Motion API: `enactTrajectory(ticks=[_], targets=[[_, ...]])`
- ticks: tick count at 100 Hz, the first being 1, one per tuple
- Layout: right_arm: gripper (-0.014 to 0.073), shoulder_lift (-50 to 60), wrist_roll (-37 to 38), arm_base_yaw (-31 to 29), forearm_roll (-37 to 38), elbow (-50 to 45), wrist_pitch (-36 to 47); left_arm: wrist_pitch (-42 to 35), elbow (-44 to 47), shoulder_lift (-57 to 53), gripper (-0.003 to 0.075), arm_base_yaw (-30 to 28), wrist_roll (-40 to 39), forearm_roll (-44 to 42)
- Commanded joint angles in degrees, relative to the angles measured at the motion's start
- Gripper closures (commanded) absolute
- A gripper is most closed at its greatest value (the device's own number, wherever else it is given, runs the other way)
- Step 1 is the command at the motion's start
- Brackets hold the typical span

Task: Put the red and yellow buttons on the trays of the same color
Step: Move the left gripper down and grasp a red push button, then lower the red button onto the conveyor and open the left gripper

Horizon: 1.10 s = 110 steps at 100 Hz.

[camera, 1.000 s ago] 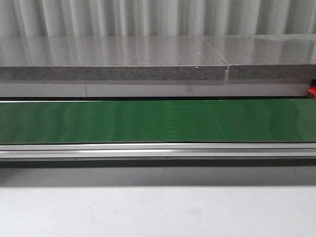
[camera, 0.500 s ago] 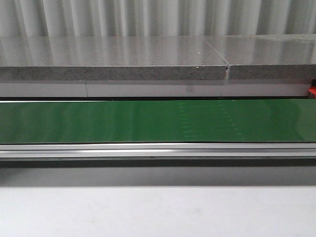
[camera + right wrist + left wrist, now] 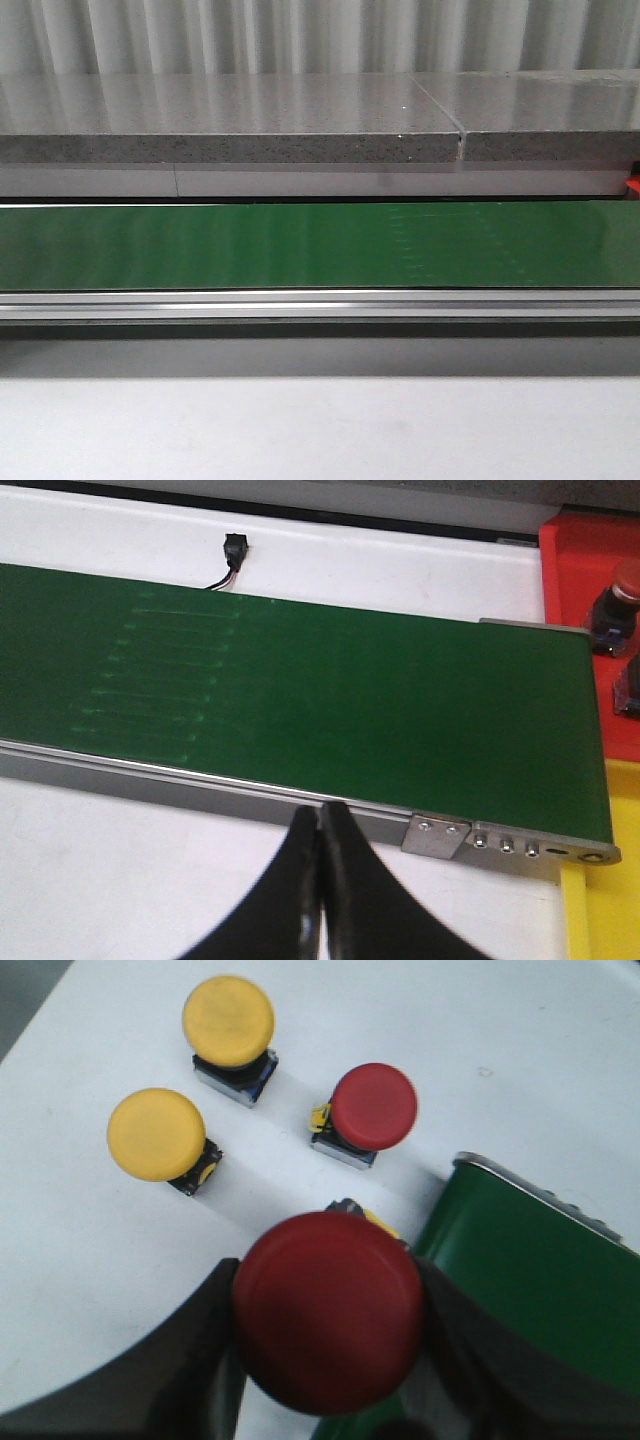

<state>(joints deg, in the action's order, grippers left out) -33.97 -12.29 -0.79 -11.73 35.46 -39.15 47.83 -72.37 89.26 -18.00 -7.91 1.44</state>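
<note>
While my left claw [image 3: 325, 1360] grips a red button [image 3: 328, 1307] by its cap, fingers pressed to either side, three more stand on the white table [image 3: 80, 1260] beyond it — two yellow buttons [image 3: 156, 1133] [image 3: 228, 1021] side by side and another red one [image 3: 373, 1106], all apart from each other. The end of the green belt [image 3: 530, 1270] lies just beside my held button. My right claw [image 3: 318, 900] hovers at the belt's near rail, fingers pressed together on nothing. Past the belt's end sits the red tray [image 3: 585, 550] with buttons in it — and a yellow tray [image 3: 605, 910] nearer me.
</note>
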Motion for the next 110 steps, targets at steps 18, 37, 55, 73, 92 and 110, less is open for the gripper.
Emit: enactTrajectory(ticks=[18,37,55,73,92,110], targets=[[0.0662,0.0,0.1,-0.1,-0.2,1.4,3.2,1.9,-1.6,-5.5,0.0661,6.9,2.9,-0.2],[0.0662,0.0,0.1,-0.1,-0.2,1.4,3.2,-0.3,0.9,-5.5,0.0661,12.3,2.9,-1.4],[0.0662,0.0,0.1,-0.1,-0.2,1.4,3.2,-4.0,5.1,-5.2,0.0661,14.0,2.9,-1.9],[0.0662,0.0,0.1,-0.1,-0.2,1.4,3.2,-4.6,7.4,-3.4,0.0661,14.0,2.9,-2.9],[0.0662,0.0,0.1,-0.1,-0.2,1.4,3.2,-4.3,7.4,-1.4,0.0659,14.0,2.9,-2.9],[0.0662,0.0,0.1,-0.1,-0.2,1.4,3.2,-3.4,7.4,-1.2,0.0582,14.1,3.1,-2.9]])
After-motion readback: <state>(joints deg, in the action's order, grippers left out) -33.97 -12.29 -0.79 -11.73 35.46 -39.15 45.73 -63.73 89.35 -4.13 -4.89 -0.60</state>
